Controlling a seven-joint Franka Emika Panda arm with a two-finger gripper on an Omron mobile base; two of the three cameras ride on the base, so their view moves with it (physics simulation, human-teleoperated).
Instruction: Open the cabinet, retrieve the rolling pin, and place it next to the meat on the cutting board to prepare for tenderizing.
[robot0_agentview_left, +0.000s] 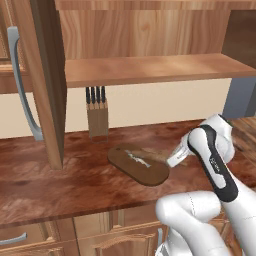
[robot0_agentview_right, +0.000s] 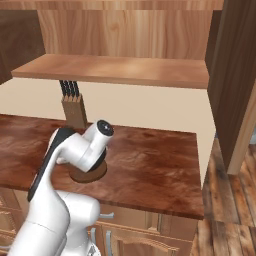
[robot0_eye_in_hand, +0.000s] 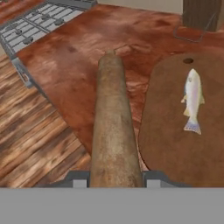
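My gripper (robot0_eye_in_hand: 113, 181) is clamped on the rolling pin (robot0_eye_in_hand: 113, 127), which runs up the middle of the hand view over the counter (robot0_eye_in_hand: 74, 65). Right of it lies the cutting board (robot0_eye_in_hand: 170, 144) with the meat (robot0_eye_in_hand: 192, 100) on it (fish-shaped, silvery). In the left base view the cabinet (robot0_agentview_left: 47, 75) door stands open at upper left, the knife block (robot0_agentview_left: 97, 117) beneath the shelf.

wooden rolling pin (robot0_eye_in_hand: 114, 127) just beside dark oval cutting board (robot0_eye_in_hand: 168, 144), silvery fish-shaped meat (robot0_eye_in_hand: 192, 100) atop it
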